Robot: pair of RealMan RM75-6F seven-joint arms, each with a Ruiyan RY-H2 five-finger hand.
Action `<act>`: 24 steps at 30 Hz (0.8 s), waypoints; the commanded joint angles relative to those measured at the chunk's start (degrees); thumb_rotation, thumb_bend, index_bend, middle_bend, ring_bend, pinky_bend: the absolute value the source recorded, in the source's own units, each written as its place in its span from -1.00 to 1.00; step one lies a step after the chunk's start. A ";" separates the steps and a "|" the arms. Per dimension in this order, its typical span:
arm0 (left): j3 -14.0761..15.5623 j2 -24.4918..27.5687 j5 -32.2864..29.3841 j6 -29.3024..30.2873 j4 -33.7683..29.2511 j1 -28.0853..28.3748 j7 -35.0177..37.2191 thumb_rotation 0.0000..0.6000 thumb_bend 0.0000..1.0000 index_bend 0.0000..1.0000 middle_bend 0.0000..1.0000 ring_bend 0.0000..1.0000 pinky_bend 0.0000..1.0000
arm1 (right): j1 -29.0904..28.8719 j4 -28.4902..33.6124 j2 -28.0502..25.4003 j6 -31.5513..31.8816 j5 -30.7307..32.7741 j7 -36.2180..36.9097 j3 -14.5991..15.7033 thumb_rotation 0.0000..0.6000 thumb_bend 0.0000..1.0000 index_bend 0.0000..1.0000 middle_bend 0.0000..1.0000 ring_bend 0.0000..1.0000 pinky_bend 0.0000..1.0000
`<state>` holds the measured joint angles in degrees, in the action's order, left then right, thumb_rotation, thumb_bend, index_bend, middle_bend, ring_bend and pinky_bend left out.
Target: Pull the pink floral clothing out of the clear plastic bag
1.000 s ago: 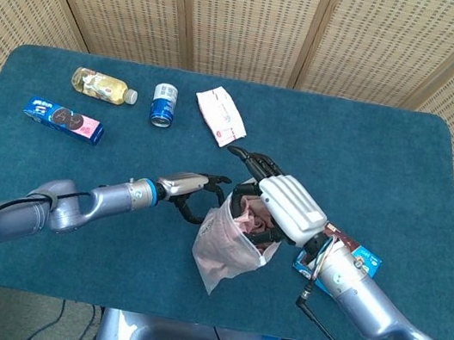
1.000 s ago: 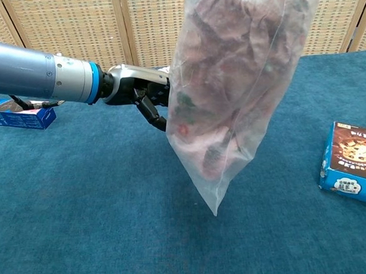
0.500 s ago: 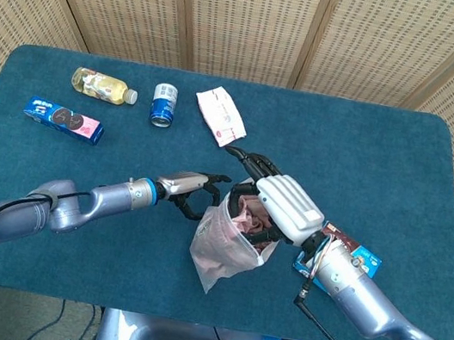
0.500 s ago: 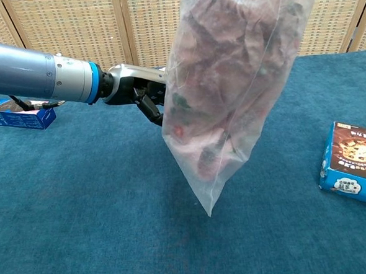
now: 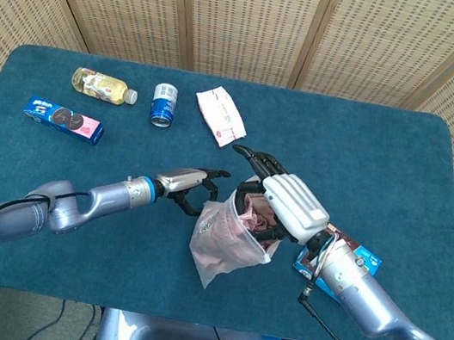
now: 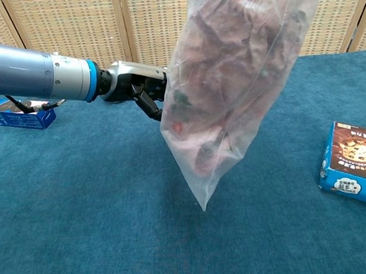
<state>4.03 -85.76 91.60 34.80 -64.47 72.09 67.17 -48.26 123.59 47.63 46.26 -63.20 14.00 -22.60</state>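
The crumpled pink floral clothing (image 6: 228,66) sits bunched inside the crinkled clear plastic bag (image 5: 223,244), which hangs above the blue carpet-like table (image 5: 368,159), its tapered bottom corner pointing down. The right hand (image 5: 286,204) reaches into the bag's open mouth from above. The left hand (image 5: 193,189) closes on the side of the bag, well below the rim

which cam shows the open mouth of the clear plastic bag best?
Head view. It looks down into the clear plastic bag, where the right hand reaches into the mouth and pink floral clothing shows inside. Chest view shows only the bag's body and bottom corner; the mouth is cut off above the frame.
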 commanded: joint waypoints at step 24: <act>1.23 17.12 -7.11 6.56 -7.22 -14.19 -20.74 1.00 0.38 0.54 -1.00 -1.00 -1.00 | 8.51 -19.93 8.17 1.04 -3.05 13.57 6.00 1.00 0.23 0.53 -1.00 -1.00 -1.00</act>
<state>4.88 -69.18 84.83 40.94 -71.74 58.61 46.83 -40.68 105.92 54.27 47.50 -65.89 26.02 -17.47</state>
